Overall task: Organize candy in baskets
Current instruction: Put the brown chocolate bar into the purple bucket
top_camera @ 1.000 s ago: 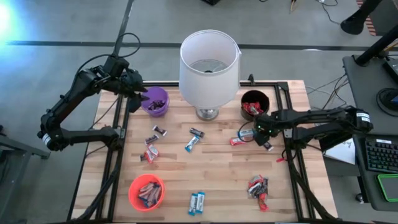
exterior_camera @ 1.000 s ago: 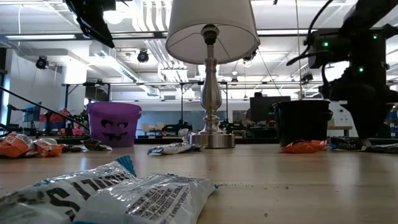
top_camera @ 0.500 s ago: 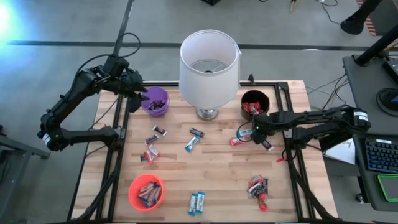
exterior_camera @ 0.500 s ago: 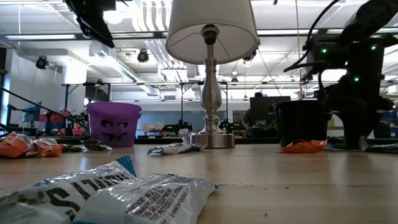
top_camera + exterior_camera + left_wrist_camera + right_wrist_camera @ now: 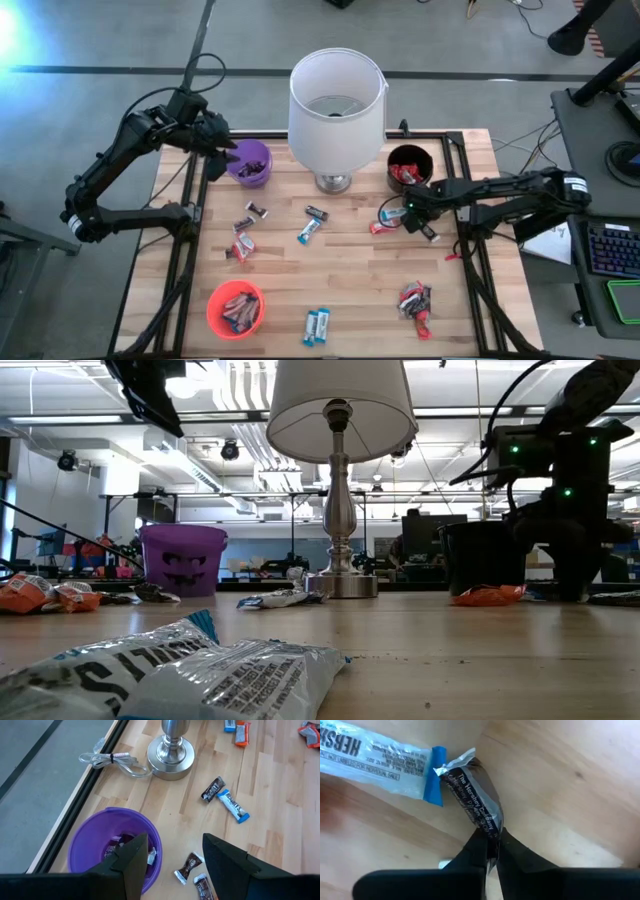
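My right gripper [image 5: 410, 212] stands over the table's right half, in front of the black basket [image 5: 408, 165], pointing down and shut on a dark brown candy [image 5: 475, 790]. A blue-and-white candy [image 5: 375, 752] lies flat on the wood, its end right beside the dark one. My left gripper [image 5: 175, 865] hangs open above the purple basket [image 5: 90, 845], which holds dark candies. The orange basket [image 5: 236, 308] at the near left holds several candies. More candy lies scattered on the wood [image 5: 309, 232]. My right gripper pinches one end of the dark brown candy [image 5: 489, 831] between its two fingertips [image 5: 476, 845]. The fingers come from above, pointing down. The rest of the wrapper stretches away from the fingers and seems to lie on the wood.
A tall lamp with a white shade [image 5: 337, 105] stands at the far middle between the purple and black baskets, its cord [image 5: 112, 760] coiled behind it. A red candy [image 5: 381, 227] and a dark one [image 5: 430, 234] lie beside my right gripper. A red pile [image 5: 415, 300] sits near right.
My right gripper has sunk a little toward the table and shut on the dark brown candy. My left gripper has kept still over the purple basket.
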